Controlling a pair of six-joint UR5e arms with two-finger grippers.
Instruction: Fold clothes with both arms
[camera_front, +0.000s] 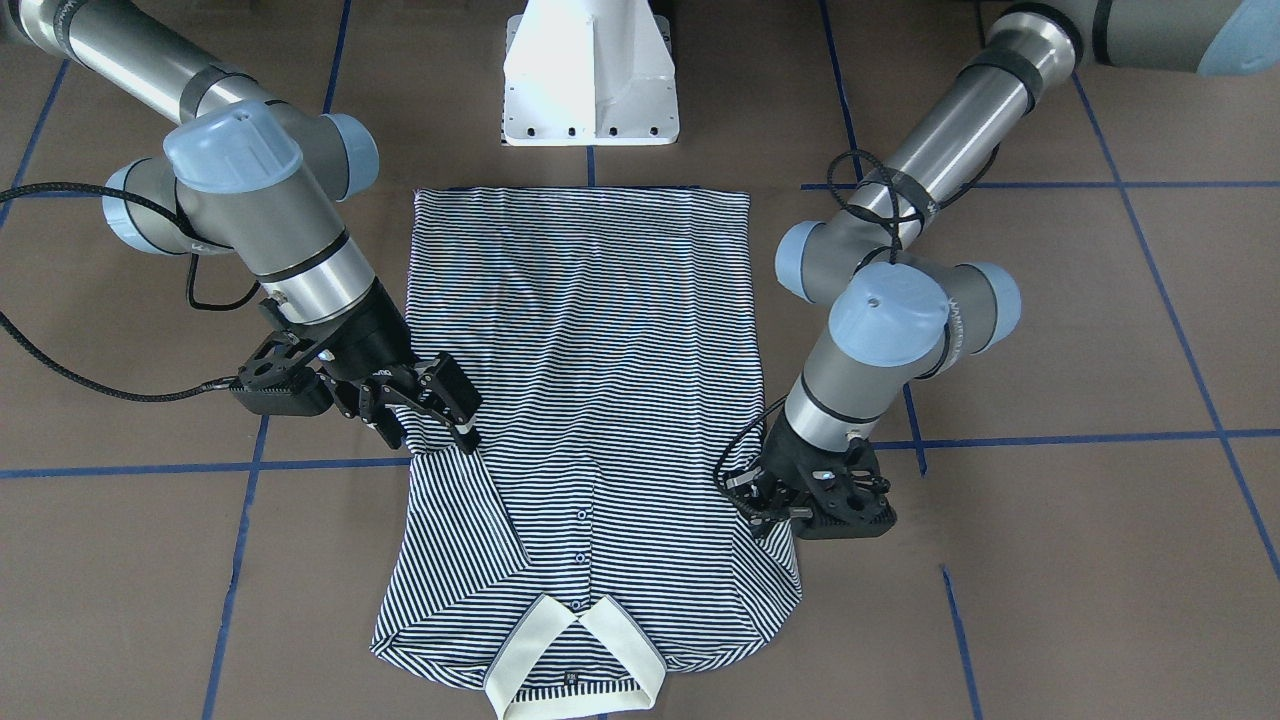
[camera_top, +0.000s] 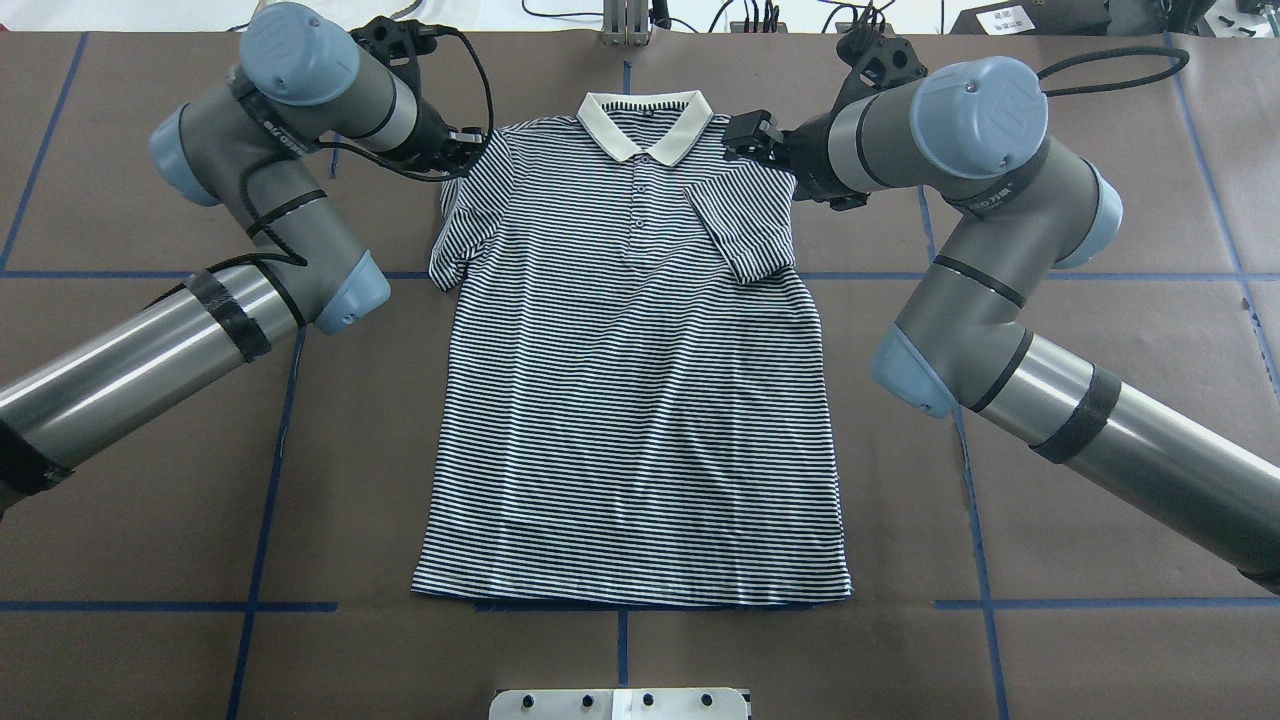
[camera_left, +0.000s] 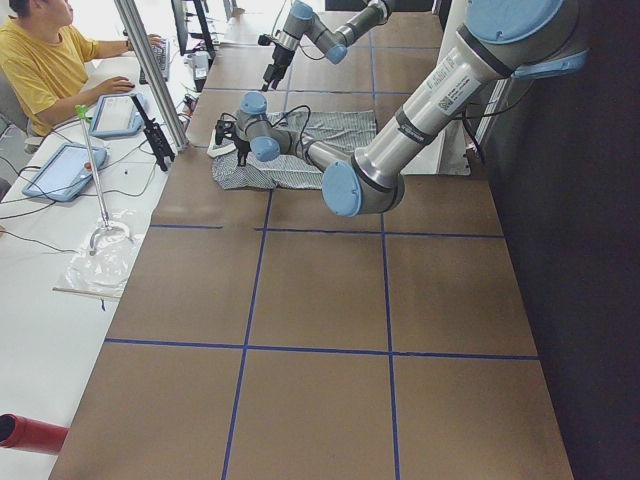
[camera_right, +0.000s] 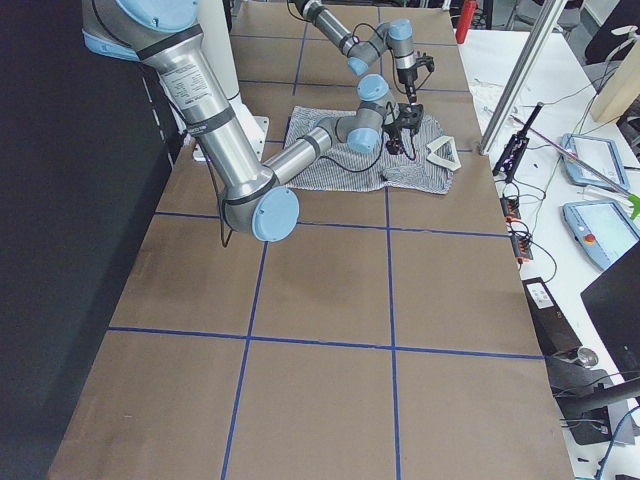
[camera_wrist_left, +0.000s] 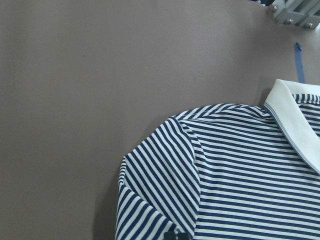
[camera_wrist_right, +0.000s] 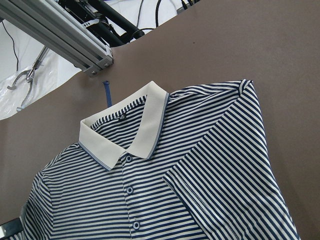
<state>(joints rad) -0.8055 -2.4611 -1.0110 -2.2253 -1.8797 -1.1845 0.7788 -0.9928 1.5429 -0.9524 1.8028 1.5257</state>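
Right gripper (camera_front: 430, 432) hangs with its fingers spread wide over the shoulder of the shirt (camera_top: 630, 400) on that side. The left gripper (camera_front: 768, 505) sits low at the opposite shoulder edge, and it is pinching cloth. Going outward from the robot's white base (camera_top: 620, 703), the striped shirt lies flat and front-up on the brown table (camera_top: 1050, 250), hem nearest, then the right-side sleeve (camera_top: 745, 235) folded in over the chest, and the cream collar (camera_top: 645, 125) farthest.
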